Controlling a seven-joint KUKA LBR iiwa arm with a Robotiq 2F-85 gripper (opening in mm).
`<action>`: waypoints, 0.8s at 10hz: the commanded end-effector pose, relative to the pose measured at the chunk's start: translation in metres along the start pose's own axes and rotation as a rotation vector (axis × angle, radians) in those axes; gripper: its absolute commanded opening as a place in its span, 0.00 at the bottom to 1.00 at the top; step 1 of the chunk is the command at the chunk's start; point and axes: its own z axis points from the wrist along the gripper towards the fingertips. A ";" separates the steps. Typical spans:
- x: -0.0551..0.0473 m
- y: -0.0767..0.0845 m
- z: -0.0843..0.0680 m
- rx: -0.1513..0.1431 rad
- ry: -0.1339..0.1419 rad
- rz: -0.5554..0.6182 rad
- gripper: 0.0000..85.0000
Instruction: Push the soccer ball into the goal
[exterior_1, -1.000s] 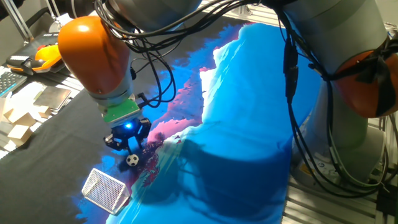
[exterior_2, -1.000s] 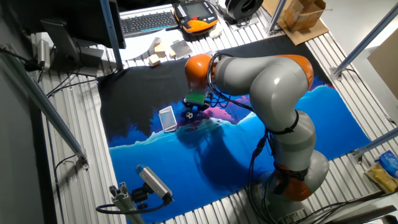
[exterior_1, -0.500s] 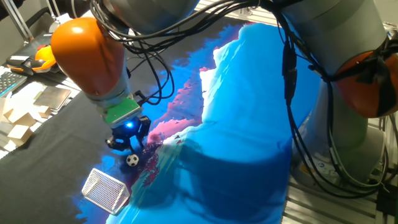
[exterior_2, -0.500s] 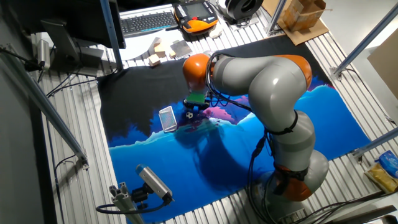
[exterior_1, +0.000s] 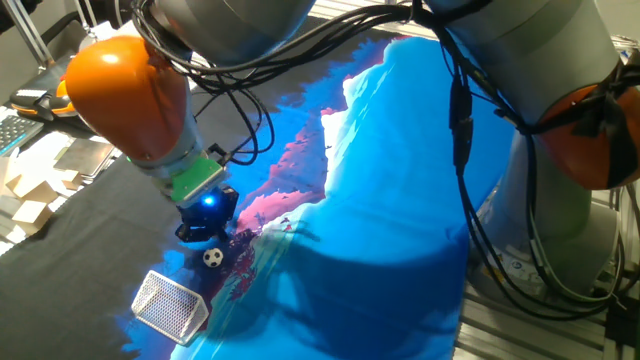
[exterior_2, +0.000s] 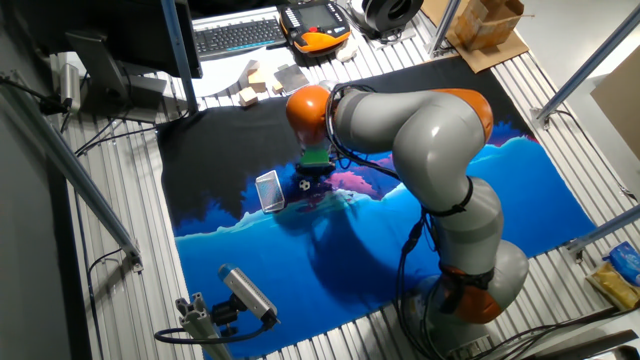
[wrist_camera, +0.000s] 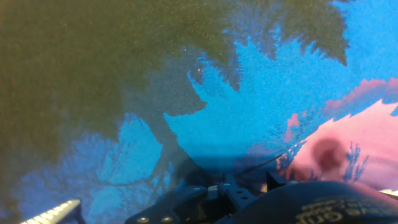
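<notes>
The soccer ball (exterior_1: 213, 257) is a tiny white ball with black patches, lying on the blue and pink mat. The white wire-mesh goal (exterior_1: 170, 305) stands a short way in front and to the left of it. My gripper (exterior_1: 205, 237) points down just behind the ball, low over the mat, and its fingers look shut and empty. In the other fixed view the ball (exterior_2: 303, 184) lies between the goal (exterior_2: 268, 190) and the gripper (exterior_2: 313, 176). The hand view shows the mat, dark gripper parts along the bottom, and a white mesh edge (wrist_camera: 51, 214) at the bottom left.
The mat (exterior_1: 400, 200) is black at the left and blue and pink elsewhere. Wooden blocks (exterior_1: 25, 195) and an orange pendant (exterior_1: 70, 90) lie beyond its left edge. The arm's base (exterior_2: 470, 290) stands at the mat's right side.
The arm's orange joint has swung to the left and the gripper has turned slightly in place. The ball and the goal have stayed where they were.
</notes>
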 end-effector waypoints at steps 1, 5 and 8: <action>0.001 0.002 0.000 -0.010 0.004 0.004 0.00; 0.007 0.017 0.000 -0.083 0.025 0.054 0.00; 0.014 0.029 0.003 -0.077 0.018 0.080 0.00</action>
